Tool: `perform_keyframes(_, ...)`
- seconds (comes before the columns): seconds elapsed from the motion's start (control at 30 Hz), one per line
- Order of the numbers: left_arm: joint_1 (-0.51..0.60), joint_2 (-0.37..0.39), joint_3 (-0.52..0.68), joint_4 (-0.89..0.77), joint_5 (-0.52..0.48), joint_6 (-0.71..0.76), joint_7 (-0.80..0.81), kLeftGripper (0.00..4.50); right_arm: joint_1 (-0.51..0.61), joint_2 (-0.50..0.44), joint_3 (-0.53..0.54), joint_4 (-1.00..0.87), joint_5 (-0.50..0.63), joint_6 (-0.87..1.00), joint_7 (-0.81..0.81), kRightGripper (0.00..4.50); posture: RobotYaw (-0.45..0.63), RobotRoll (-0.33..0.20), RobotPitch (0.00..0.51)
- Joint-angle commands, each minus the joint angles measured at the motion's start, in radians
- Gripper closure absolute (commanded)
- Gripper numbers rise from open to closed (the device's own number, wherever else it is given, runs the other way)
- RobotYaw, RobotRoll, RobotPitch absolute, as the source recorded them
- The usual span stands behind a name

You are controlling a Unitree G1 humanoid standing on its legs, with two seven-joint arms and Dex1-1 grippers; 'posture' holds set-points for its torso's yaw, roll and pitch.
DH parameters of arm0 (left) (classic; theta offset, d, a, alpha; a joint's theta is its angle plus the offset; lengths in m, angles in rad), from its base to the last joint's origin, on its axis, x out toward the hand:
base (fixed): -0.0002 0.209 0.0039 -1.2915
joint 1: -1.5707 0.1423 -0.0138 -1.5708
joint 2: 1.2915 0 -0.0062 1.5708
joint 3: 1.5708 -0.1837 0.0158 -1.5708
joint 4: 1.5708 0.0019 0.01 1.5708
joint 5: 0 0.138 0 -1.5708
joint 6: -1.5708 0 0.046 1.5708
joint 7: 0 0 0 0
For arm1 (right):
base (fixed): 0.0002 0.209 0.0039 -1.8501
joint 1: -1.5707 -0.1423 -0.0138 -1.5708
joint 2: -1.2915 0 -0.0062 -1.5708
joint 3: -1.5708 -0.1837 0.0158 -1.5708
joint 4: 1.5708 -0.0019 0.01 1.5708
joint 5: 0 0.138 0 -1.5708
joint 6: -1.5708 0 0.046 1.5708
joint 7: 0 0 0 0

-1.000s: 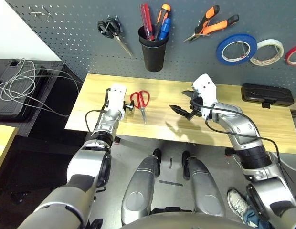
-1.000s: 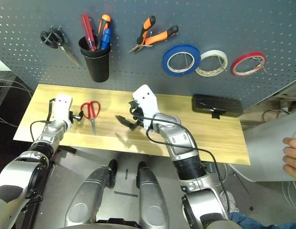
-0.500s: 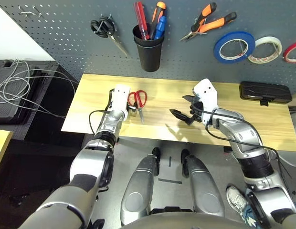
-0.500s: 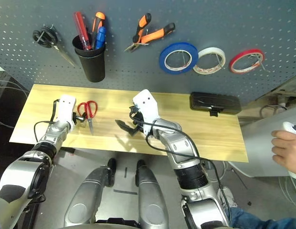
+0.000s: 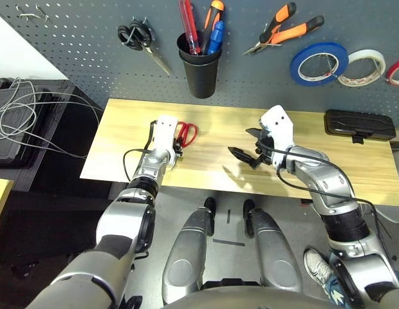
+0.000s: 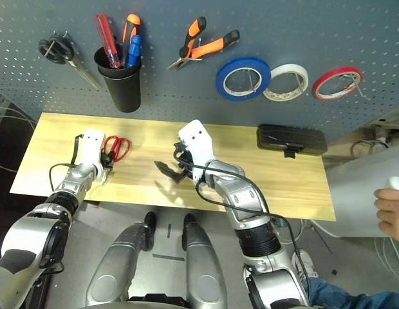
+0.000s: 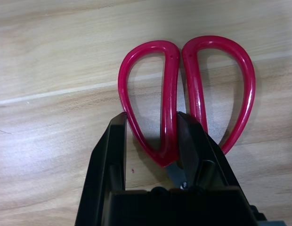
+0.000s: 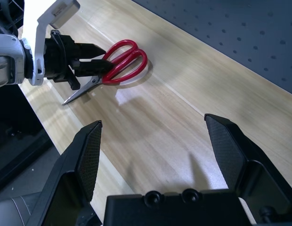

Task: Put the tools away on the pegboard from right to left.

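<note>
The red-handled scissors (image 7: 169, 94) lie flat on the wooden table (image 5: 206, 170), left of centre. My left gripper (image 7: 151, 117) is low over the table with its two fingers closed around the narrow end of one handle loop, touching it on both sides. My right gripper (image 5: 246, 143) hovers open over the table's middle with nothing between its fingers (image 8: 89, 155). On the pegboard (image 5: 90, 45) hang the blue tape roll (image 5: 318, 64) and the orange-and-black pliers (image 5: 286, 29). The blue-handled screwdriver (image 5: 220, 33) stands in the black cup (image 5: 201, 67).
Black-handled scissors (image 5: 140, 35) hang at the pegboard's left; white (image 5: 360, 67) and red (image 5: 396, 71) tape rolls hang at its right. A black case (image 5: 359, 125) lies at the table's back right. Cables (image 5: 26, 109) lie left of the table. A person's hand (image 6: 389, 212) shows at far right.
My left gripper moved right and down onto the scissors' handle and its fingers closed from wide open around one loop. The right arm stayed put; the head camera shifted slightly.
</note>
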Motion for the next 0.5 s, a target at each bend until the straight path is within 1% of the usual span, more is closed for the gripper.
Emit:
perform_keyframes(0.03,0.071,-0.015,0.014,-0.016,-0.014,-0.016,0.004,2.83,-0.014,0.006,0.017,0.034,0.006,-0.028,0.011,0.00,-0.04,0.000,0.360)
perform_keyframes(0.1,0.096,-0.014,0.026,-0.069,-0.025,-0.048,0.015,2.83,-0.028,0.009,0.018,0.050,0.009,-0.043,0.019,0.00,-0.02,0.000,0.348)
perform_keyframes(0.23,0.182,-0.009,0.037,-0.241,-0.037,-0.102,0.031,2.84,-0.046,0.008,0.021,0.082,0.008,-0.074,0.037,0.00,0.01,0.000,0.335)
perform_keyframes(0.4,0.357,-0.004,0.063,-0.579,-0.052,-0.092,0.072,2.85,-0.067,0.005,0.021,0.116,0.005,-0.111,0.057,0.00,0.04,0.000,0.319)
perform_keyframes(0.5,0.440,0.001,0.071,-0.743,-0.045,-0.076,0.092,2.87,-0.076,0.006,0.021,0.126,0.006,-0.126,0.066,0.00,0.05,0.000,0.311)
